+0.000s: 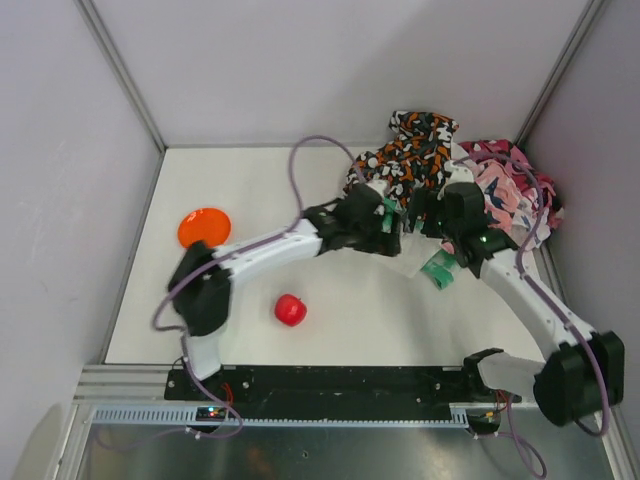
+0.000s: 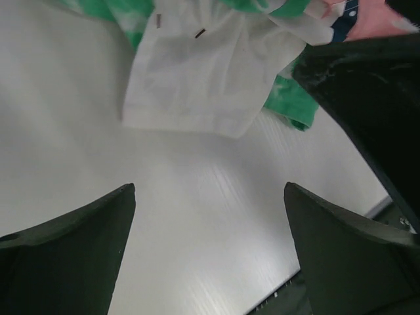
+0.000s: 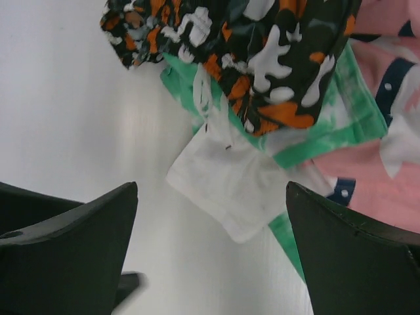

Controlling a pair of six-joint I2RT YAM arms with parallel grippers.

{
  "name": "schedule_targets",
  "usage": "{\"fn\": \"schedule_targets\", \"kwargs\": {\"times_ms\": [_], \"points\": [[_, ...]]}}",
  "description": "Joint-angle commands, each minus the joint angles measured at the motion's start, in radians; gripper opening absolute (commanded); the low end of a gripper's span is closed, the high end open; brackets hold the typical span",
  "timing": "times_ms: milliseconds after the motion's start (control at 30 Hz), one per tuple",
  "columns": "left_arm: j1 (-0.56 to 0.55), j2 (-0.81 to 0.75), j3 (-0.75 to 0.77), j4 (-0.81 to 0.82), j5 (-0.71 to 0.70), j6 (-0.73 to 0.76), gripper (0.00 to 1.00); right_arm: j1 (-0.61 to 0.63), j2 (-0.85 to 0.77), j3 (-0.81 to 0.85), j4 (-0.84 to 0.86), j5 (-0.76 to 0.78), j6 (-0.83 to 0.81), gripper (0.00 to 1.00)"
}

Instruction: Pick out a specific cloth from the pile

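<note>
Just one white cloth (image 3: 230,187), in one cloth pile (image 1: 420,140).

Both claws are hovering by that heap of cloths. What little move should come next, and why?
Probably lower the right gripper onto the plain white thin cloth and close. Its jaws stand open, and the white corner pokes out from under the orange-black-white blotched cloth and green-white mottled cloth, lying squarely ahead of them.

The light is bright and even, the white table (image 1: 350,330) shines softly with only faint shadows, and the dark fingers (image 2: 65,256) close to both wrist cameras look blurry.
</note>
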Motion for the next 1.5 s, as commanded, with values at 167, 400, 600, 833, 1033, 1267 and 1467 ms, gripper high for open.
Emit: {"fn": "schedule_targets", "kwargs": {"times_ms": [167,400,600,833,1033,1267,1467], "points": [[-0.067,0.432,0.392,0.013,0.0,0.047,1.0,-0.206,0.235,0.114,0.018,-0.144,0.166,0.96],[-0.084,0.651,0.592,0.046,0.023,0.0,1.0,-0.29,0.221,0.114,0.023,-0.127,0.177,0.98],[-0.091,0.699,0.627,0.072,-0.024,-0.033,0.74,-0.324,0.218,0.114,-0.013,-0.124,0.16,0.98],[-0.091,0.504,0.463,0.072,-0.161,-0.004,0.12,-0.325,0.219,0.114,-0.029,-0.106,0.111,0.98],[-0.092,0.296,0.312,0.071,-0.185,0.046,0.15,-0.324,0.181,0.115,-0.036,-0.107,0.073,0.99],[-0.089,0.216,0.258,0.064,-0.138,0.072,0.28,-0.307,0.141,0.114,-0.071,-0.101,0.05,0.99],[-0.088,0.239,0.284,0.032,-0.097,0.074,0.35,-0.267,0.103,0.114,-0.097,-0.095,0.029,0.99]]}}
